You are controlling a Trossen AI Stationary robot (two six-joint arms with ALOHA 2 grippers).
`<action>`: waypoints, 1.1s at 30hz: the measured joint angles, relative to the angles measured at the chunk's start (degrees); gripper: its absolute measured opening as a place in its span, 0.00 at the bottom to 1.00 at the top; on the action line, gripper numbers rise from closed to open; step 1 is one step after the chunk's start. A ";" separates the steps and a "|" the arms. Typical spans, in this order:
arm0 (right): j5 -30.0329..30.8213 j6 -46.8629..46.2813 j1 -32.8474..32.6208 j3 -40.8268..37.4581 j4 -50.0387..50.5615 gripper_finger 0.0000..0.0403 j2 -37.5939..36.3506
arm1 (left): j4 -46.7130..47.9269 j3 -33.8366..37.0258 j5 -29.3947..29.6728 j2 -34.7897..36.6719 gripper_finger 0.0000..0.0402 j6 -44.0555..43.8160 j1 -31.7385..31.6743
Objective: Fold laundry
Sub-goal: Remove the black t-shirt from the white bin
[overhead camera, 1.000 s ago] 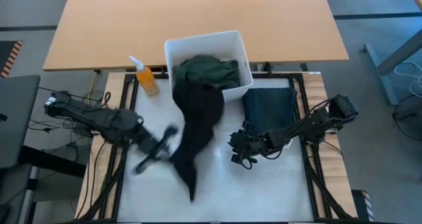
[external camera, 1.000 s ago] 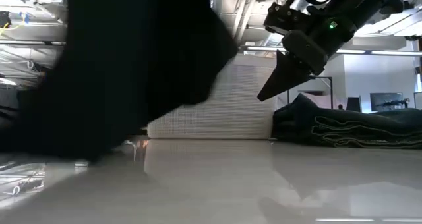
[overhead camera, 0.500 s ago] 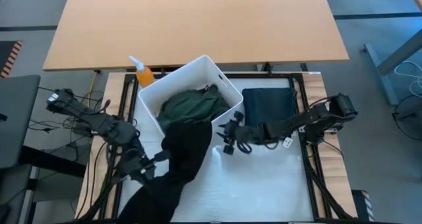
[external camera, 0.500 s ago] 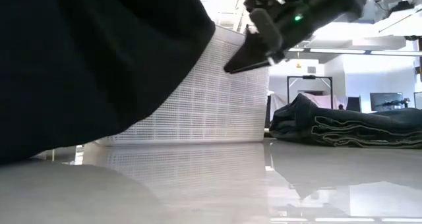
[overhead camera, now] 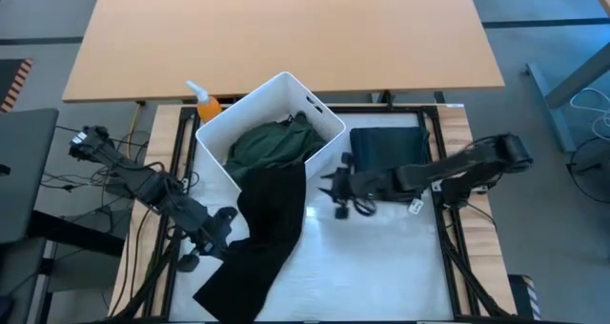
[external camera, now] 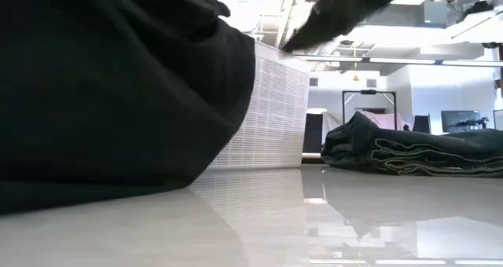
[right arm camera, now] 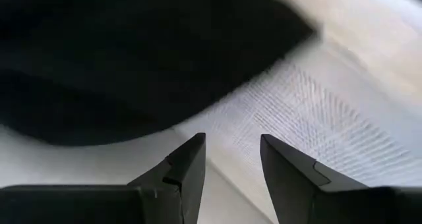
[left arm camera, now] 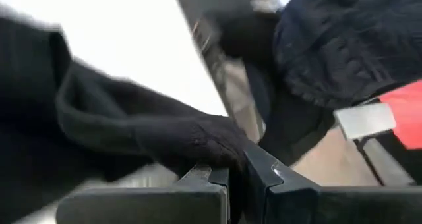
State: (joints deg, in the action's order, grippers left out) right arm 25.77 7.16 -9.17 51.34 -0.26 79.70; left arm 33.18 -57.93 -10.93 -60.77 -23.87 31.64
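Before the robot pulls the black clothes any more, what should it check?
1. Left gripper pinching the black garment: ok, shut on a fold.
2. Garment fully out of the white bin: not ok, it hangs over the rim.
3. Right gripper free: ok, open, empty, by the bin wall.
4. Green garment inside the bin: ok.
5. Folded dark pile out of the way: ok.
6. Bin staying put: not ok, it has shifted and turned.

from my station i see a white plastic bin (overhead camera: 315,114) sitting skewed on the white work surface (overhead camera: 381,267), an orange bottle with a white nozzle (overhead camera: 203,101) just behind its corner, and a bare wooden table (overhead camera: 286,29) beyond.
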 joint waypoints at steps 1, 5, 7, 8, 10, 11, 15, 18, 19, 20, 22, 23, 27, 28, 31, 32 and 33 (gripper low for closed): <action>1.92 2.27 -0.78 1.31 3.06 0.43 -2.06 | 1.70 0.00 0.44 0.03 0.00 -2.30 0.00; 3.76 14.56 0.88 6.57 12.40 0.43 -7.17 | 6.29 0.00 1.22 0.11 0.00 -8.32 0.00; 1.55 19.47 3.95 9.21 16.26 0.43 -7.43 | 6.24 0.00 1.94 0.13 0.00 -9.04 0.00; 0.10 21.41 5.64 10.57 18.74 0.43 -7.21 | 6.24 0.00 2.48 0.13 0.00 -9.16 0.00; -2.93 23.91 9.48 13.29 23.20 0.43 -6.09 | 6.14 0.00 3.56 0.13 0.00 -8.91 0.00; -4.65 24.91 11.40 14.54 25.51 0.43 -5.24 | 6.05 0.00 3.92 0.13 0.00 -8.65 0.00; -6.58 29.49 16.89 18.43 30.50 0.43 -1.18 | 5.89 0.00 4.27 0.13 0.00 -8.33 0.00; -7.25 33.23 19.23 21.13 32.02 0.43 1.61 | 5.89 0.00 4.25 0.13 0.00 -8.38 0.00; -7.47 34.05 19.91 22.02 33.15 0.43 2.48 | 5.89 0.00 4.25 0.13 0.00 -8.40 0.00; -8.30 34.69 20.46 23.03 34.63 0.43 3.54 | 5.84 -0.01 4.25 0.13 0.00 -8.40 0.00; -10.07 34.66 21.11 25.05 39.33 0.42 5.71 | 5.36 0.00 4.24 0.13 0.00 -8.26 0.00; -10.69 34.49 21.39 25.92 41.50 0.41 6.65 | 4.59 0.00 4.24 0.13 0.00 -7.72 0.00; -11.19 32.98 22.05 27.97 45.64 0.29 9.03 | 0.07 0.00 3.21 0.32 0.00 -2.57 0.00; -11.18 33.16 22.10 28.23 46.25 0.24 9.36 | -1.34 0.00 2.64 0.42 0.00 -0.73 -0.01; -12.11 33.15 22.21 29.29 47.80 0.09 9.26 | -6.76 -0.70 1.07 1.13 0.00 6.68 0.00; -12.51 32.53 22.17 29.89 49.27 0.06 8.87 | -8.72 -1.41 0.91 1.55 0.00 10.10 0.00; -12.90 31.55 22.19 30.37 49.89 0.06 8.62 | -11.00 -2.42 0.94 1.93 0.00 14.00 0.00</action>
State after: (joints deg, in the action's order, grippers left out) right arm 12.88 38.70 13.02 81.71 49.64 88.31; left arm 22.18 -60.35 -9.99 -58.84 -9.87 31.64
